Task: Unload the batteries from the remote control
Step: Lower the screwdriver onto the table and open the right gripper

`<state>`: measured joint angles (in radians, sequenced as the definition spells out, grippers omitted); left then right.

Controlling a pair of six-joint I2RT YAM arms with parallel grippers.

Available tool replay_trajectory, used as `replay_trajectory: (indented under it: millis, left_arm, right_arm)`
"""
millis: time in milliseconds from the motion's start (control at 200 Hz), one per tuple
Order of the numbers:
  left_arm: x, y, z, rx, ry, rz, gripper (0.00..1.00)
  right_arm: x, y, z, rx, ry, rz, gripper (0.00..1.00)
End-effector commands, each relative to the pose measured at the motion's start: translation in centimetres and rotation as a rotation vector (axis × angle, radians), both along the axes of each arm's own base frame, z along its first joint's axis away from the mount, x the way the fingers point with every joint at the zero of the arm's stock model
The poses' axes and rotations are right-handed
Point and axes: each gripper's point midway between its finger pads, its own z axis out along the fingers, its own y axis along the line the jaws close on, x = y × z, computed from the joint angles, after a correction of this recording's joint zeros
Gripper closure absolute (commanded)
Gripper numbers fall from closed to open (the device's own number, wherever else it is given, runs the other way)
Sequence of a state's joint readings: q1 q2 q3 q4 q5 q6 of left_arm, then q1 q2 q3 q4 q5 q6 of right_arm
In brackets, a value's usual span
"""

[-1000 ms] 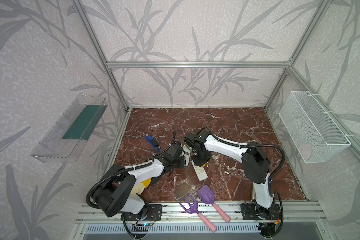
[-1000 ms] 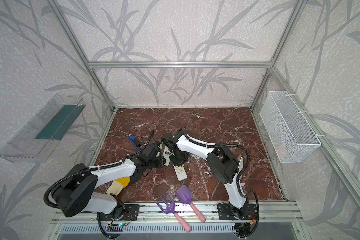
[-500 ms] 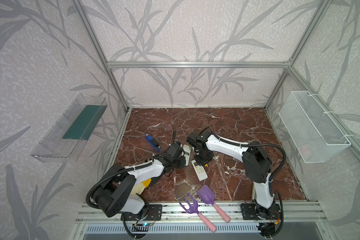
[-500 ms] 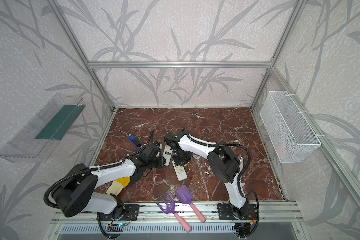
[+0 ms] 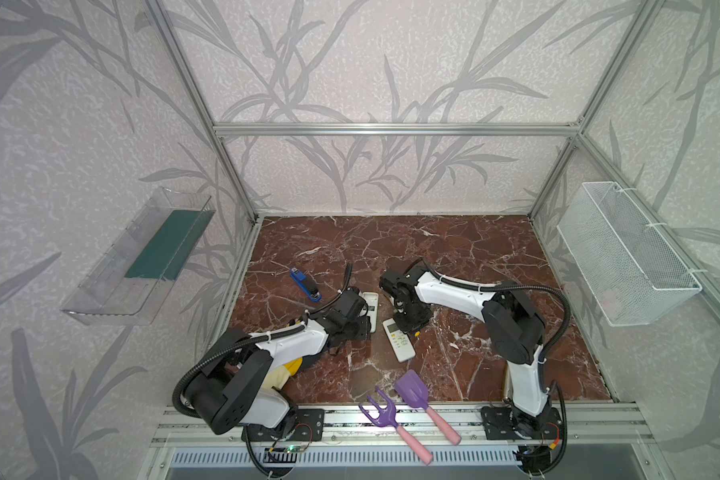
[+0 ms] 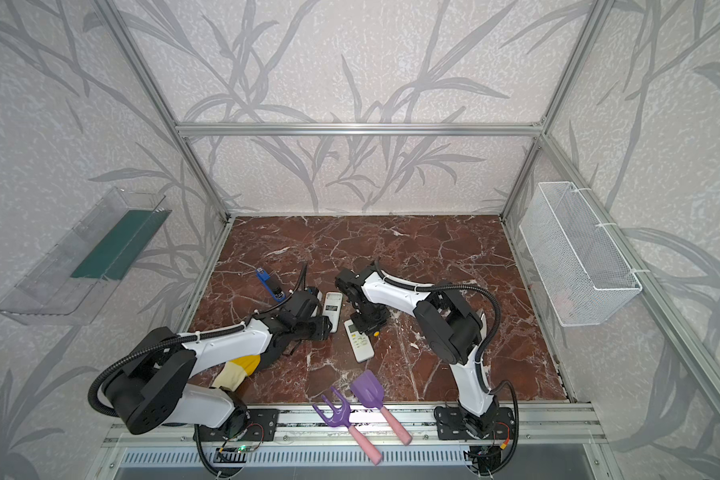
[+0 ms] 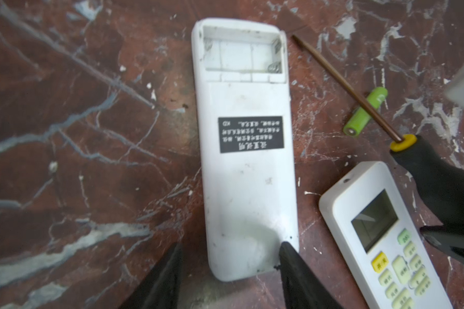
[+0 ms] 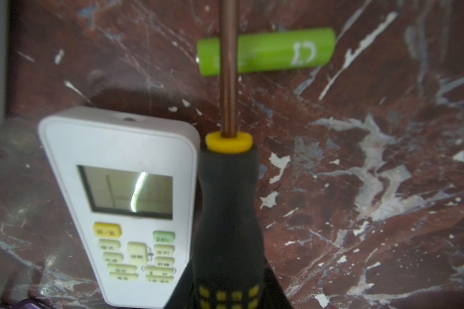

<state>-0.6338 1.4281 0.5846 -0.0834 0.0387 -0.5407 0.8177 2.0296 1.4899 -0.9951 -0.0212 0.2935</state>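
Lying face-down left of the bench's (image 5: 433, 249) middle, the remote (image 7: 247, 171) shows an empty compartment (image 7: 241, 53). One battery (image 7: 356, 123) rests beside it, crossed by the screwdriver (image 8: 228, 214) that the right tool (image 8: 227, 294) clamps. The left tool (image 7: 229, 246) straddles the remote, jaws spread. A second remote (image 8: 123, 203), face-up, is likely not yet unloaded; other batteries are unseen.

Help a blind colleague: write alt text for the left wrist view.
A white remote lies face down on the table, its battery bay open and empty. Beside it are a green battery under a screwdriver and a second remote.
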Motion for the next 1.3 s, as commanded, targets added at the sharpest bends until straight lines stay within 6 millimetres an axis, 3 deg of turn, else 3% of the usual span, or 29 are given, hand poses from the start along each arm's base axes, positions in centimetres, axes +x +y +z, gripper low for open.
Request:
replay_trajectory:
  millis: [0,230,555,840,1190,1295]
  left_arm:
    - [-2.6,3.3,-2.4,0.144,0.113,0.047,0.28]
    - [-1.7,3.6,-0.5,0.156,0.075,0.062,0.15]
    - [-0.4,3.0,3.6,0.140,0.005,0.051,0.12]
    - [0.0,2.0,6.4,0.103,-0.038,-0.004,0.11]
    - [-0.6,-0.7,7.2,0.056,-0.006,-0.064,0.12]
    - [-0.8,-1.4,7.3,0.046,0.015,-0.065,0.12]
  right_arm:
    - [0.9,0.1,1.8,0.057,-0.043,-0.001,1.00]
    - [1.7,-0.1,2.1,0.098,-0.068,-0.013,1.00]
    - [2.3,-1.1,1.4,0.124,-0.098,-0.042,1.00]
    - [3.6,-5.3,1.3,0.133,-0.144,-0.147,1.00]
    - [3.5,-9.4,-1.5,0.058,-0.146,-0.217,1.00]
    - [3.3,-10.0,-2.0,0.045,-0.144,-0.226,0.96]
